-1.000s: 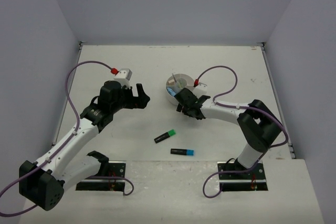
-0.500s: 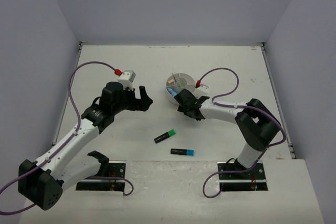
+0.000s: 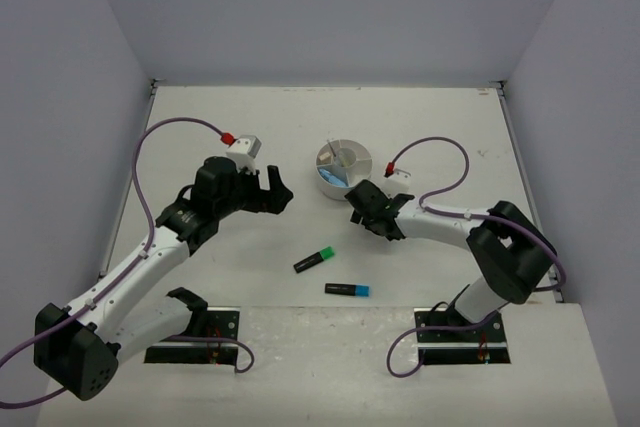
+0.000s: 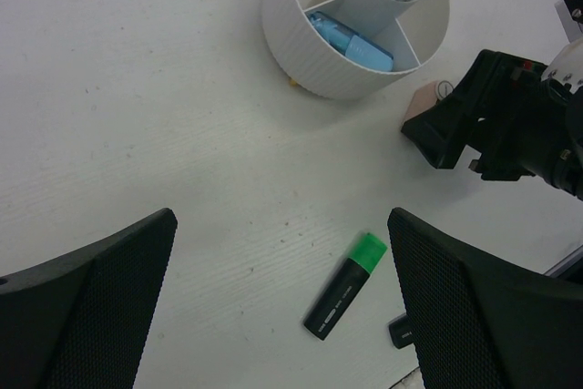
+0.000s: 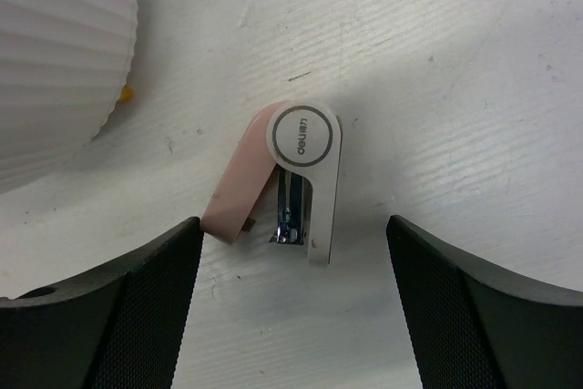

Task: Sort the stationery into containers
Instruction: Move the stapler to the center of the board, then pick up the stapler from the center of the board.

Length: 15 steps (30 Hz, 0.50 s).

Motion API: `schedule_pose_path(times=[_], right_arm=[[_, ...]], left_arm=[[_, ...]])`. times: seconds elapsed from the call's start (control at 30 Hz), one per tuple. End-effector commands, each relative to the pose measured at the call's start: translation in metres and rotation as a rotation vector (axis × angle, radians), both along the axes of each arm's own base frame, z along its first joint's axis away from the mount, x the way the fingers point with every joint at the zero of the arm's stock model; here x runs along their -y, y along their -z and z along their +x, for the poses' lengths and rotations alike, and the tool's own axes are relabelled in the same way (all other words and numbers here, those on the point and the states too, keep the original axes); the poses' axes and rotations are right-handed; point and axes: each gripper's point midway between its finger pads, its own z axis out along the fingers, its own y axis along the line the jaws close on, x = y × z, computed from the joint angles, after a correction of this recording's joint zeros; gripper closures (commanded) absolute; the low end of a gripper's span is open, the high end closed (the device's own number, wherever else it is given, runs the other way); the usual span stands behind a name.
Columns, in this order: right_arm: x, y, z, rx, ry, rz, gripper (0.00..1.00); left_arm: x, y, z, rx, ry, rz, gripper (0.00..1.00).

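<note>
The green highlighter (image 3: 314, 260) lies flat and diagonal, cap pointing far-right.

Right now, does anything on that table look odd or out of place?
One thing: a small pink-and-white gadget lies on the table just outside the white organiser. Its pink cover is swung out sideways, baring a metal part, so it looks fanned open rather than folded shut.

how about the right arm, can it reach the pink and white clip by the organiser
Probably yes: the open right end effector hangs over the clip, nothing between; the organiser stands beside.
</note>
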Motion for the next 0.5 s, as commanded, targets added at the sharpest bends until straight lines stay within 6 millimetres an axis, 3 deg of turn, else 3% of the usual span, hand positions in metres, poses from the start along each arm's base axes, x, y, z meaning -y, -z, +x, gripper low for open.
schedule_pose_path(times=[0.0, 0.17, 0.37, 0.43, 0.47], right_arm=[[0.004, -0.009, 0.017, 0.033, 0.028, -0.013, 0.16], [0.002, -0.003, 0.024, 0.008, 0.027, -0.034, 0.16], [0.005, 0.004, 0.02, -0.005, 0.041, -0.04, 0.23], [0.006, 0.001, 0.019, 0.005, 0.053, -0.028, 0.33], [0.006, -0.001, 0.02, 0.013, 0.057, -0.021, 0.43]], left_arm=[[0.006, -0.007, -0.001, 0.031, 0.038, -0.008, 0.0], [0.005, -0.005, -0.003, 0.031, 0.041, 0.002, 0.0], [0.006, -0.005, -0.002, 0.029, 0.043, 0.0, 0.0], [0.007, -0.005, -0.002, 0.028, 0.043, -0.002, 0.0], [0.007, -0.005, -0.001, 0.028, 0.043, -0.002, 0.0]])
